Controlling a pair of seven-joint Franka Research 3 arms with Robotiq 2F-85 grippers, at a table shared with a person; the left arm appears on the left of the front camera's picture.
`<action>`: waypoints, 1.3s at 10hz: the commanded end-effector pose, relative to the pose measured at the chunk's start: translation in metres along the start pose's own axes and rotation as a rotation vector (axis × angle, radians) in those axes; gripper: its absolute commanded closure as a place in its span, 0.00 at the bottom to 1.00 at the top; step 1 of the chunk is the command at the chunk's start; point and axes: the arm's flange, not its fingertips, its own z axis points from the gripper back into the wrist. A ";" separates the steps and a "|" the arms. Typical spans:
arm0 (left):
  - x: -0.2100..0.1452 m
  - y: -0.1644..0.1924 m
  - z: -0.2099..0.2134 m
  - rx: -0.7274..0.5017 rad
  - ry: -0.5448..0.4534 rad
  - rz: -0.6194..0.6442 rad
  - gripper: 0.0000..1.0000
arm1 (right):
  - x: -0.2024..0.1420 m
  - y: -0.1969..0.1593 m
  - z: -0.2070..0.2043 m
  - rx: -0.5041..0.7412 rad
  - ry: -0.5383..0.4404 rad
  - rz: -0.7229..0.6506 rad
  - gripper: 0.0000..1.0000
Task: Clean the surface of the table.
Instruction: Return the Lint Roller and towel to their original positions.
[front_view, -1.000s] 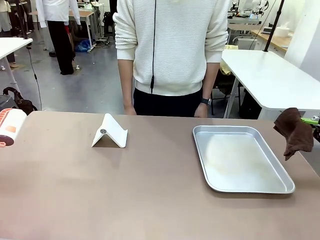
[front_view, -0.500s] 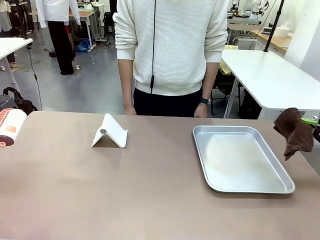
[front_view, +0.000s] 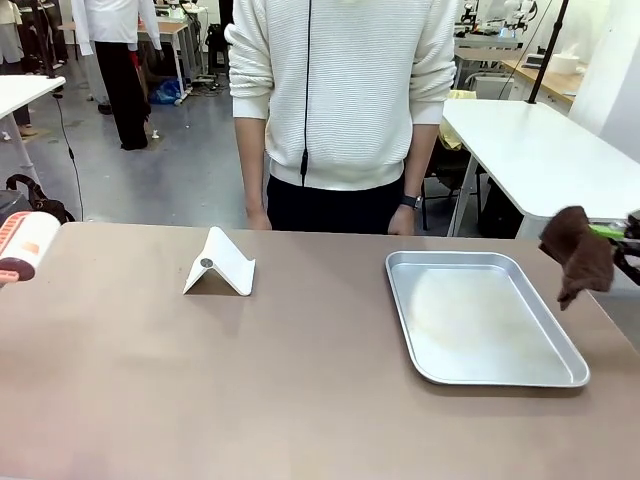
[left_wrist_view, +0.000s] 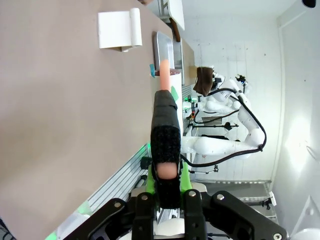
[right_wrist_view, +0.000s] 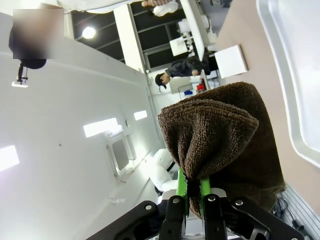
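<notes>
Bench (front_view: 300, 400): wide, matte brownish-taupe top, smooth.
Tray (front_view: 483, 316): shiny silver metal, rectangular w/ rounded corners, raised rim; lies nr bench's right edge.
Stand (front_view: 220, 263): white folded plastic, tent-shaped; toward far edge, left of centre.
Cloth (front_view: 578, 253): dark brown terry, bunched, fuzzy; hangs above right edge, pinched betw. green pads of right end effector (right_wrist_view: 192, 189).
Roller (front_view: 22, 249): white/orange cylinder at left edge, clamped in left end effector (left_wrist_view: 166, 184).

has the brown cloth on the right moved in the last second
Yes. The brown cloth, pinched in the right gripper, has risen slightly and shifted left toward the silver tray, now nearer the tray's right edge than before.
</notes>
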 end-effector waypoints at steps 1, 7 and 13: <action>0.013 -0.068 -0.043 0.083 0.090 -0.008 0.80 | 0.023 0.043 -0.054 -0.025 0.019 -0.017 0.89; 0.044 -0.228 -0.230 0.532 0.084 0.037 0.80 | 0.048 0.080 -0.272 -0.245 0.008 -0.077 0.89; 0.069 -0.223 -0.367 0.795 -0.045 0.037 0.80 | 0.027 0.003 -0.356 -0.749 -0.009 -0.127 0.89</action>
